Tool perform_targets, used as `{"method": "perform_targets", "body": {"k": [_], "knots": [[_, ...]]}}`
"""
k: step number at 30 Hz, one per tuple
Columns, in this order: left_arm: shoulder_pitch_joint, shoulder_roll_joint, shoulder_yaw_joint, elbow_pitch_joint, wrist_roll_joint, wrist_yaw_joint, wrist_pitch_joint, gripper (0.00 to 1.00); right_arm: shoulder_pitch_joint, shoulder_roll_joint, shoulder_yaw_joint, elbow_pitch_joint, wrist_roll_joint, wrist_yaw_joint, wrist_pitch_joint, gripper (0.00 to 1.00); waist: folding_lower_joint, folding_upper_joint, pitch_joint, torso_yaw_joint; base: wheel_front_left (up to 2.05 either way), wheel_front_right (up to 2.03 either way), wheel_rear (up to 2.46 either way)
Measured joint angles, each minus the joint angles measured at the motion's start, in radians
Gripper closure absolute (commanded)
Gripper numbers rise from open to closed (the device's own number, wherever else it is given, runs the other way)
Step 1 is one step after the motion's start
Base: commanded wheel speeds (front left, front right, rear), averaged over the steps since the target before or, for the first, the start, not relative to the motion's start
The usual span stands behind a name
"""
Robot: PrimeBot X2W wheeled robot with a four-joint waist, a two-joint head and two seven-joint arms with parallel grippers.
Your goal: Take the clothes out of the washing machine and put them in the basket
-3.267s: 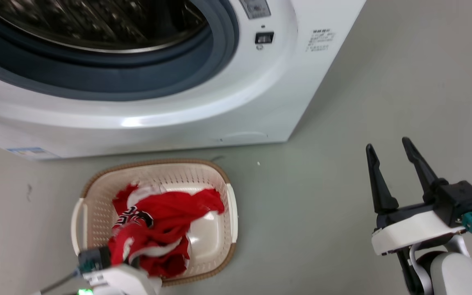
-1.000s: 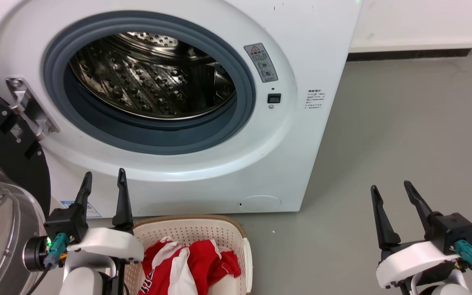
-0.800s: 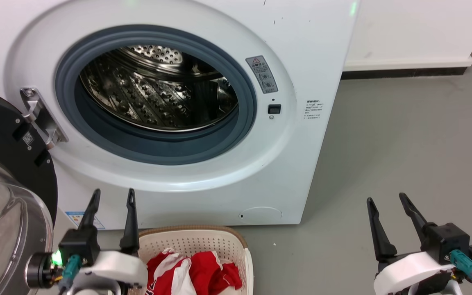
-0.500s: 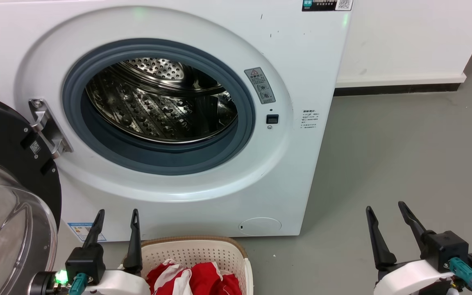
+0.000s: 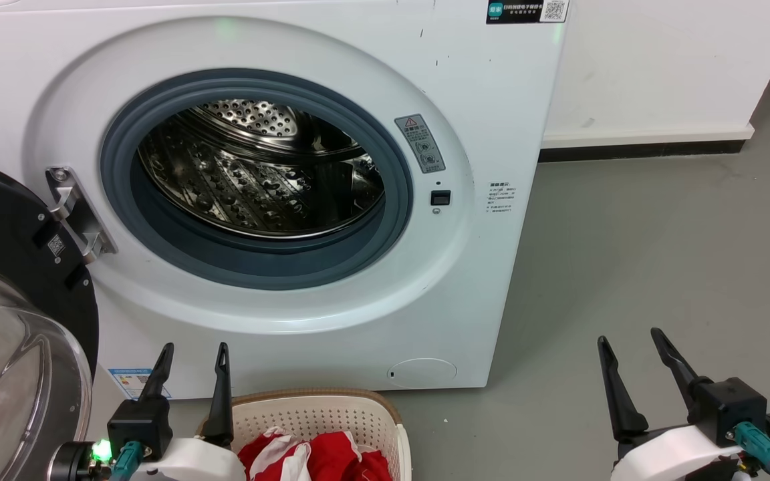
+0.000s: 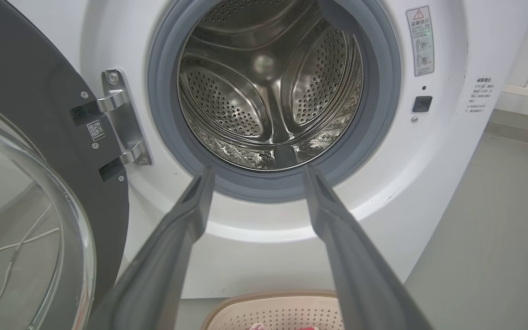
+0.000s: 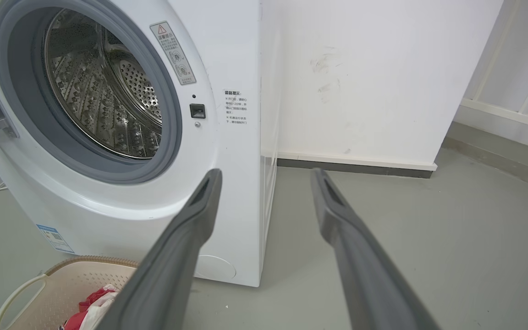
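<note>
One red bundle of clothes [image 5: 331, 462] lies inside the basket [image 5: 318, 415], which stands on the floor [image 5: 625, 254] directly below the porthole of the washing machine [image 5: 492, 280], probably to keep the transfer short. The drum [image 5: 258, 174] shows bare steel with no fabric visible, and the door [image 5: 11, 267] is swung open at the left. On this evidence the transfer appears complete. The left gripper [image 5: 196, 349] hovers beside the basket rim, fingers spread, holding nothing. The right gripper [image 5: 629, 337] hangs over bare floor, well apart, likewise spread and empty.
</note>
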Motion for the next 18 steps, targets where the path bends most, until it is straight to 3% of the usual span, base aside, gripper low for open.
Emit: {"method": "perform_targets", "body": {"k": [11, 12, 18], "knots": [[-0.008, 0.005, -0.006, 0.013, -0.009, 0.005, 0.003, 0.00, 0.000, 0.000, 0.003, -0.002, 0.000, 0.000, 0.001, 0.00, 0.0000, 0.0000, 0.005, 0.000, 0.00, 0.00, 0.00], [-0.006, 0.003, -0.005, 0.018, -0.008, 0.005, 0.003, 1.00, 0.001, 0.000, 0.003, 0.004, 0.000, 0.000, 0.000, 1.00, 0.0000, 0.0000, 0.005, 0.000, 0.00, 0.00, 0.00], [0.014, -0.010, 0.006, 0.061, -0.063, 0.001, 0.028, 1.00, 0.022, 0.000, 0.006, 0.036, 0.063, 0.000, 0.001, 1.00, 0.0000, 0.0000, 0.006, 0.002, 0.00, 0.00, 0.00]]}}
